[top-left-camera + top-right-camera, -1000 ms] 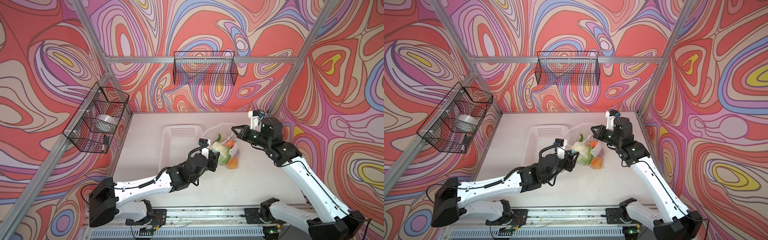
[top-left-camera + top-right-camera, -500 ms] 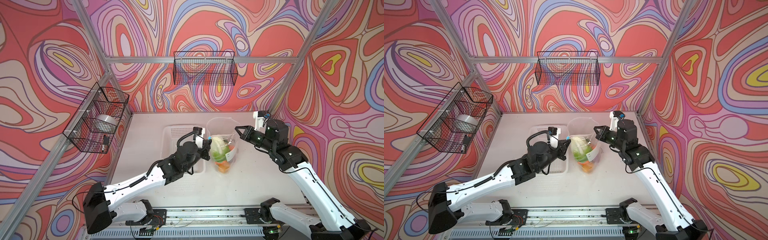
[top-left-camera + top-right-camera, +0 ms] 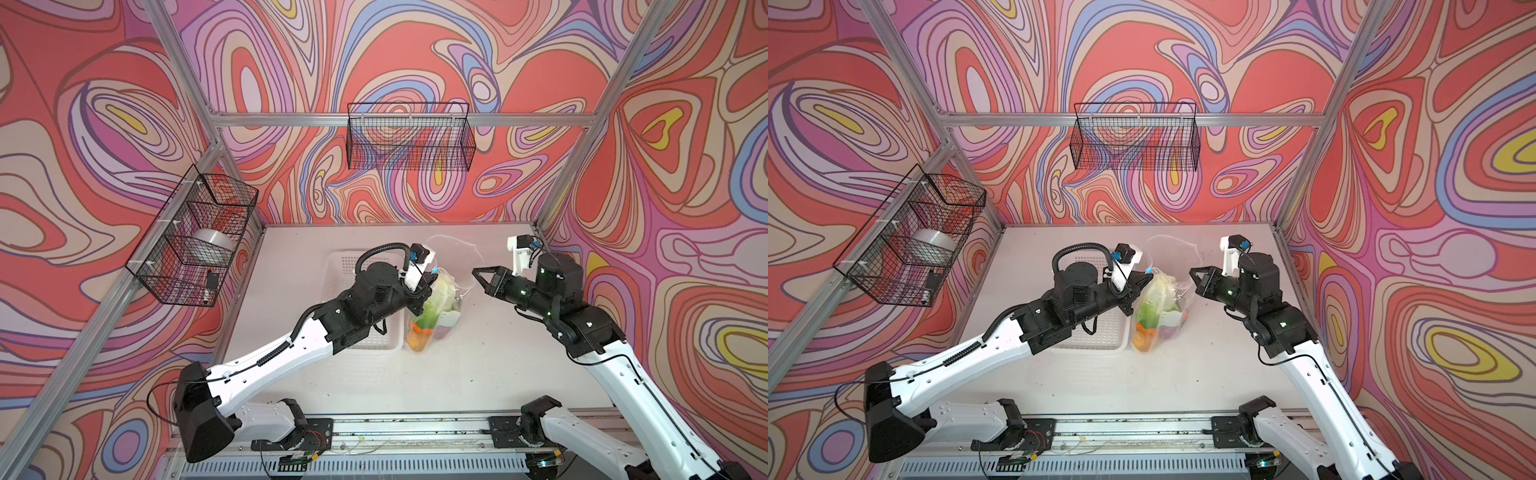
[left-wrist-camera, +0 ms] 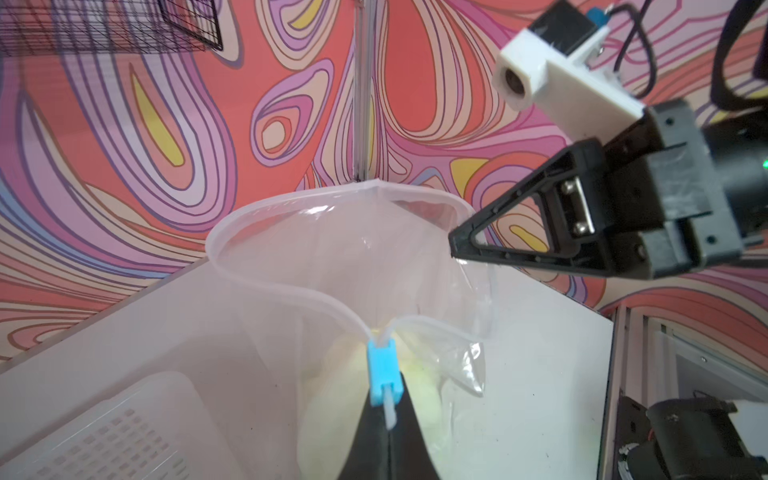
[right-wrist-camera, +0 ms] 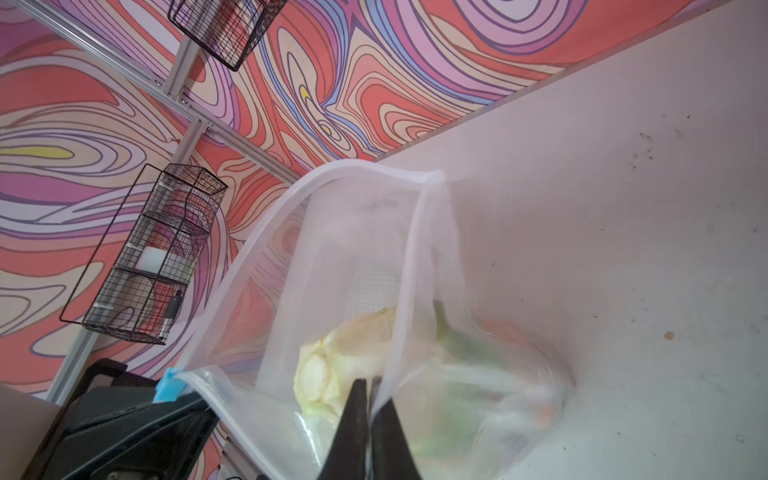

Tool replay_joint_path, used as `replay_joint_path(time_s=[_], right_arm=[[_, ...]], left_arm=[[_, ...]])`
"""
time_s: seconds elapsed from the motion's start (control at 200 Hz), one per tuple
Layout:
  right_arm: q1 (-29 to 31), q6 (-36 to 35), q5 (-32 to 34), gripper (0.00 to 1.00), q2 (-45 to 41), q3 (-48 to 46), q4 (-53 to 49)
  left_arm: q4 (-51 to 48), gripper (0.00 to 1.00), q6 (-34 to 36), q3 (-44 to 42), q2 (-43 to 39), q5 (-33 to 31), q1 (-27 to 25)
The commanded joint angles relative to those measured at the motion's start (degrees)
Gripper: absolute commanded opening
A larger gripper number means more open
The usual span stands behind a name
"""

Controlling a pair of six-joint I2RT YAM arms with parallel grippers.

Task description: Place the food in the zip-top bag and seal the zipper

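The zip-top bag (image 3: 455, 257) (image 3: 1173, 259) stands upright by the white basket, its mouth pulled into a wide loop. The food (image 3: 434, 309) (image 3: 1156, 309) fills its lower half: pale lettuce, green and orange pieces. My left gripper (image 3: 432, 277) (image 3: 1144, 276) (image 4: 388, 411) is shut on the end of the zipper (image 4: 291, 291), just behind the blue slider tab (image 4: 384, 376) (image 5: 168, 388). My right gripper (image 3: 476, 272) (image 3: 1192, 271) (image 4: 455, 247) (image 5: 368, 384) is at the opposite rim. Its jaws are a narrow slit apart, with the bag's film at the gap.
The white perforated basket (image 3: 374, 347) (image 3: 1092, 345) (image 4: 104, 428) lies under my left arm, touching the bag's left side. Black wire baskets hang on the back wall (image 3: 409, 137) and the left wall (image 3: 195, 237). Bare tabletop (image 3: 498, 365) lies in front of the bag.
The bag was raised from a slump to upright and its mouth was stretched wide between both grippers. The right jaws, shut before, have parted slightly.
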Motion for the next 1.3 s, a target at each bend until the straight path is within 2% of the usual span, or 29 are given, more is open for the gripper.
replay_joint_path(time_s=[0.0,0.055,0.17,0.3,0.481,0.716,0.981,1.052,1.112,1.177,1.247,1.297], right_arm=[[-0.2,-12.38,0.54,0.5,1.58,7.05,-7.55],[-0.24,-16.18,0.92,0.6,3.29,10.36,-10.23],[-0.23,-22.54,-5.43,0.64,5.8,14.52,-11.89],[-0.05,-26.95,-14.2,0.58,9.62,17.68,-14.83],[0.68,-34.03,-16.8,0.51,9.35,17.16,-17.2],[1.5,-36.09,-18.52,0.52,9.38,12.04,-13.97],[4.54,-36.31,-20.19,0.51,11.81,10.64,-11.21],[4.78,-36.04,-19.25,0.45,12.24,9.75,-10.97],[4.81,-36.02,-17.94,0.35,12.43,9.16,-11.2],[4.74,-36.3,-16.31,0.21,12.03,8.95,-11.63],[4.76,-36.25,-16.07,0.0,10.87,8.77,-11.54],[4.81,-35.41,-16.61,0.0,9.93,8.59,-10.91]], left_arm=[[-2.21,0.0,2.9,1.95,0.53,5.59,0.12],[-3.07,0.0,3.11,1.9,0.41,6.19,0.11],[-4.7,0.0,3.92,2.0,0.02,6.92,0.1],[-6.62,0.0,4.7,2.81,0.01,6.88,0.08],[-7.85,0.0,5.86,2.69,-0.43,4.94,0.07],[-8.99,0.0,6.79,2.97,-0.45,3.93,0.12],[-9.22,0.0,6.81,3.33,-0.08,2.89,0.07],[-9.01,0.0,6.92,3.3,-0.16,2.57,0.12],[-8.92,0.0,7.27,3.38,-0.3,2.08,0.07],[-8.91,0.0,8.0,3.46,-0.43,1.23,0.12],[-8.91,0.0,9.06,3.87,-0.22,-0.18,0.12],[-8.87,0.0,10.41,4.41,0.2,-0.81,0.21]])
